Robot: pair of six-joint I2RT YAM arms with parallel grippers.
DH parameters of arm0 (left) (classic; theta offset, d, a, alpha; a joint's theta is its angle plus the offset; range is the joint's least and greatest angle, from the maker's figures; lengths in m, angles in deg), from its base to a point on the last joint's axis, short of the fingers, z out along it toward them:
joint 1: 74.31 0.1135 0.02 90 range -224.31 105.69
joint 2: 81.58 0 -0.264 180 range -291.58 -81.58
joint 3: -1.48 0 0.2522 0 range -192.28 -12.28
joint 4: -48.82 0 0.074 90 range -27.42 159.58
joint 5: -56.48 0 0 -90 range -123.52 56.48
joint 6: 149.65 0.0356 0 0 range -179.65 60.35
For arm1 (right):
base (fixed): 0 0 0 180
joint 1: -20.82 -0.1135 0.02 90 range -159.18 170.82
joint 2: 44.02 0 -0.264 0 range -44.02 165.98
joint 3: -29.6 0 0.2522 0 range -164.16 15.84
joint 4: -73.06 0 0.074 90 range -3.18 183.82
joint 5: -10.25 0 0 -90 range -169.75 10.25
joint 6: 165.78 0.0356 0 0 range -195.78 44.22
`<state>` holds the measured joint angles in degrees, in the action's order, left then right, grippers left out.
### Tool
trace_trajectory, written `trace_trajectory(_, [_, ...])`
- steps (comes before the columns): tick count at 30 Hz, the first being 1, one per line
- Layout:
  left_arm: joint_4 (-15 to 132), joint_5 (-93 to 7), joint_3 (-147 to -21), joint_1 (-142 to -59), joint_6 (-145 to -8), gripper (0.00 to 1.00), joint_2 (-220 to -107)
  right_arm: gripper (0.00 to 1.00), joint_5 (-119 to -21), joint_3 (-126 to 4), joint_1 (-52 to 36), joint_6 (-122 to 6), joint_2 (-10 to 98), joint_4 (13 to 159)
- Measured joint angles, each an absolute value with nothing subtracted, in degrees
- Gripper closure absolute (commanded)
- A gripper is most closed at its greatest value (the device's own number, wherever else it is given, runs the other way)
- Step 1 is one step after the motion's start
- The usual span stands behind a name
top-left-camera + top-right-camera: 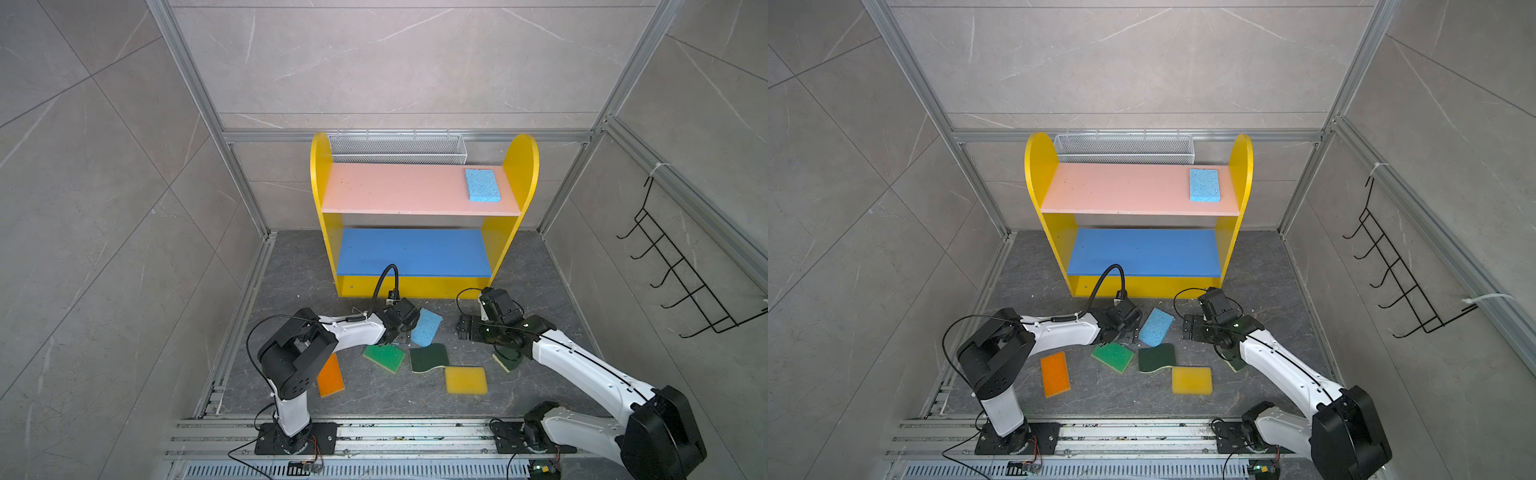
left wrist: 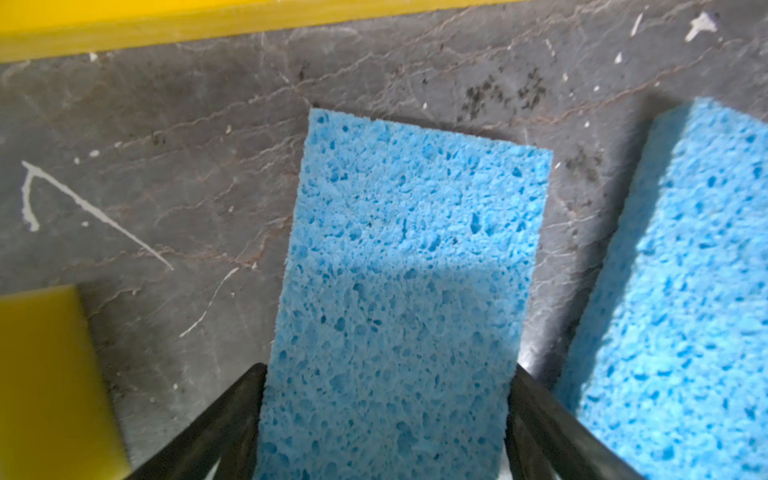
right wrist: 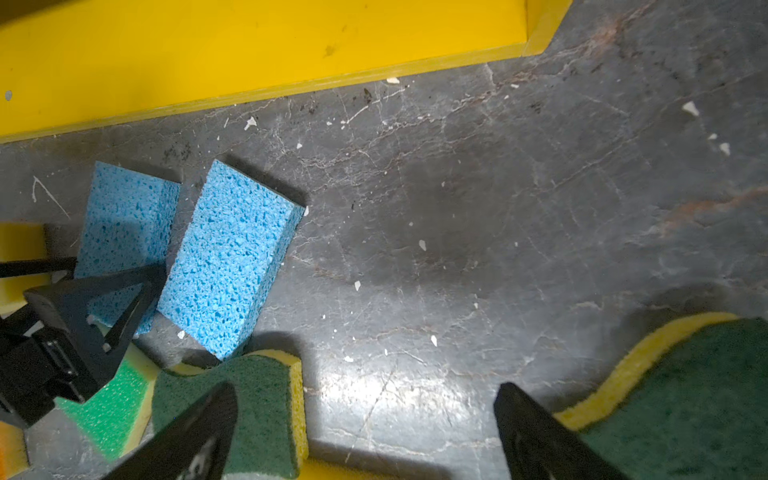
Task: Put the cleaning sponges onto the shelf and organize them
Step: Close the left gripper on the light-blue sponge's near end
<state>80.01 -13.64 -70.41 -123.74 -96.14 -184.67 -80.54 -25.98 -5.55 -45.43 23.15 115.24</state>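
Note:
My left gripper [image 2: 386,374] has a finger pressed against each long side of a light blue sponge [image 2: 407,249] lying on the floor; in both top views the gripper [image 1: 404,334] hides that sponge. A second blue sponge [image 1: 426,327] lies right beside it. My right gripper [image 3: 365,390] is open over bare floor between two dark-green scourers [image 3: 257,399] [image 3: 685,390]. Orange [image 1: 330,376], bright green [image 1: 383,356] and yellow [image 1: 466,380] sponges lie nearer the front. Another yellow sponge [image 2: 41,374] sits by the left gripper. The shelf [image 1: 320,174] has one blue sponge [image 1: 482,185] on its pink top board.
A white mesh basket [image 1: 397,148] hangs behind the shelf. On the right wall is a black hook rack [image 1: 681,274]. Aluminium rails [image 1: 395,436] carrying both arm bases run along the front edge. The shelf's yellow base [image 3: 249,54] stands just beyond both grippers.

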Motion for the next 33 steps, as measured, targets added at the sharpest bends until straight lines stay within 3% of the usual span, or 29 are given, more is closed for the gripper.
trace_trajectory(11, [79.55,-15.84,-70.38,-123.37,-95.44,0.09,-184.67,0.02,-80.35,-25.91,-5.55,-45.30,22.32,115.29])
trace_trajectory(23, [78.42,-17.11,-69.53,-123.39,-93.89,0.13,-184.21,0.02,-80.35,-25.91,-5.55,-45.28,21.95,115.29])
trace_trajectory(33, [78.72,-17.27,-69.60,-123.39,-93.45,0.29,-184.21,0.02,-80.32,-25.91,-5.55,-45.26,21.95,115.29])
